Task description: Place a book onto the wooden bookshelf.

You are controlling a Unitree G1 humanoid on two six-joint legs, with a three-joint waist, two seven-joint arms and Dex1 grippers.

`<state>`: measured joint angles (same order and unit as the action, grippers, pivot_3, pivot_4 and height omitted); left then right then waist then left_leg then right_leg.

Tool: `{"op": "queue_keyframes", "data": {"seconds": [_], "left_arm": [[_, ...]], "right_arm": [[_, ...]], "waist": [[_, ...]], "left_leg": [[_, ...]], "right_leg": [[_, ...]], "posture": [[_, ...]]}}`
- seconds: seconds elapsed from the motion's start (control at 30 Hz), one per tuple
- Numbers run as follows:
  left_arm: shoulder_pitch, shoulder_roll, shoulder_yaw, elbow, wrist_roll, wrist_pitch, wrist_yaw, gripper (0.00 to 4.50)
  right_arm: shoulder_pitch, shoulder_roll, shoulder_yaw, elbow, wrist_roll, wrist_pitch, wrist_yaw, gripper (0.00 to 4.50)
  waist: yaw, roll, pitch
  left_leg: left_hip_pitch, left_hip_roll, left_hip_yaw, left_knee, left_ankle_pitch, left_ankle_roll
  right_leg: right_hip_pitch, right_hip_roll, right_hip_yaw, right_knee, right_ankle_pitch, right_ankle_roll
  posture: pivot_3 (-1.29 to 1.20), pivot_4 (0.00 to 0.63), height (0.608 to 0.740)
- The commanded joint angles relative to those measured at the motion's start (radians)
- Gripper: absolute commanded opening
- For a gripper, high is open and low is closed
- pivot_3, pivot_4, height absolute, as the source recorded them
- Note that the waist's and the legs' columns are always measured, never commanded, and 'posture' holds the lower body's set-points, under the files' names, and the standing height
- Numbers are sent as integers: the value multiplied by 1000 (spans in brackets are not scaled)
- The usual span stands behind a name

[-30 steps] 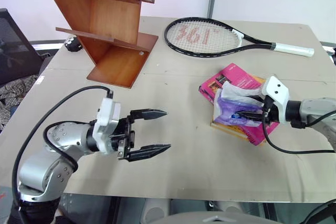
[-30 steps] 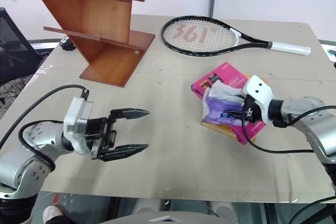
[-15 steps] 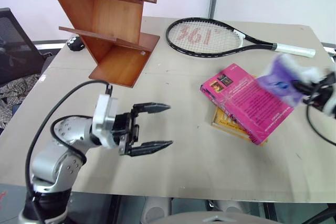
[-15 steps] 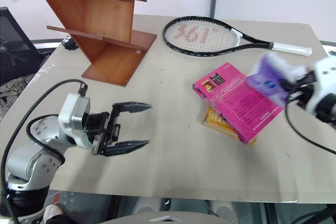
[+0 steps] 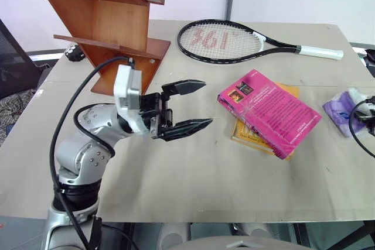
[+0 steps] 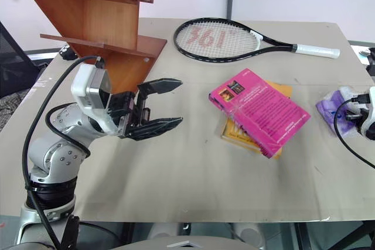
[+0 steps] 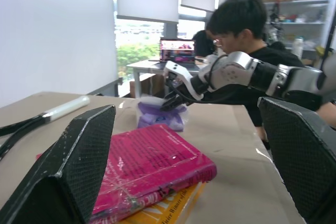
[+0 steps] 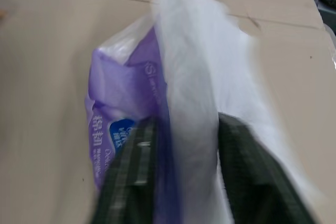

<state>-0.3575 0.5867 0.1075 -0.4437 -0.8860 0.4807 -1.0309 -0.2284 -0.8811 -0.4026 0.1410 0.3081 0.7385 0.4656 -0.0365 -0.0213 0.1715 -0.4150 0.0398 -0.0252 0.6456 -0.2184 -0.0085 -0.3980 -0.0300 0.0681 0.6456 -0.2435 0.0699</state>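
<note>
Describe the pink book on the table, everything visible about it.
The pink book is a thick magenta paperback with a magenta spine, small dark cover text and a small picture near one corner. It lies flat, cover up, askew atop a yellow-orange book on the table, right of the open left gripper. No gripper touches it.
</note>
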Motion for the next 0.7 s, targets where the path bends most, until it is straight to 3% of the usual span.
{"op": "queue_keyframes", "data": {"seconds": [0.03,0.07,0.13,0.17,0.2,0.27,0.43,0.7], "left_arm": [[-10,5,1,-56,-21,15,26,4500],[-10,5,-1,-58,-19,19,33,4500],[10,11,-9,-52,7,14,27,4500],[22,14,-10,-48,16,12,26,4500],[33,17,-9,-44,21,10,25,4500],[61,27,-7,-40,32,5,20,4500],[137,39,-4,-28,61,-7,6,4500],[220,48,6,-29,100,-23,7,4500]], "right_arm": [[70,-58,-68,-124,12,26,49,3563],[104,-67,-89,-174,31,34,78,3809],[171,-68,-168,-323,114,98,141,3809],[195,-63,-199,-394,145,137,153,3223],[213,-58,-222,-451,172,177,156,3189],[256,-54,-252,-579,230,258,164,2547],[290,-28,-253,-759,325,410,133,21],[333,0,-55,-748,244,377,63,21]], "waist": [[7,0,0],[8,0,0],[9,1,0],[9,1,0],[8,2,0],[4,2,0],[3,1,0],[20,0,0]], "left_leg": [[0,0,0,0,0,0],[0,0,0,0,0,0],[0,0,0,0,0,0],[0,0,0,0,0,0],[1,0,0,0,0,0],[1,0,0,0,0,0],[1,1,-1,1,0,0],[0,0,-1,2,0,0]], "right_leg": [[0,0,0,0,0,0],[0,0,0,0,0,0],[0,0,0,0,0,0],[0,0,0,0,0,0],[0,0,0,0,0,0],[1,0,0,0,0,1],[1,1,-1,0,-1,2],[1,0,0,0,-4,-2]], "posture": [[0,150,740],[0,150,740],[0,150,740],[0,150,740],[0,150,740],[0,150,740],[0,150,740],[0,150,740]]}}
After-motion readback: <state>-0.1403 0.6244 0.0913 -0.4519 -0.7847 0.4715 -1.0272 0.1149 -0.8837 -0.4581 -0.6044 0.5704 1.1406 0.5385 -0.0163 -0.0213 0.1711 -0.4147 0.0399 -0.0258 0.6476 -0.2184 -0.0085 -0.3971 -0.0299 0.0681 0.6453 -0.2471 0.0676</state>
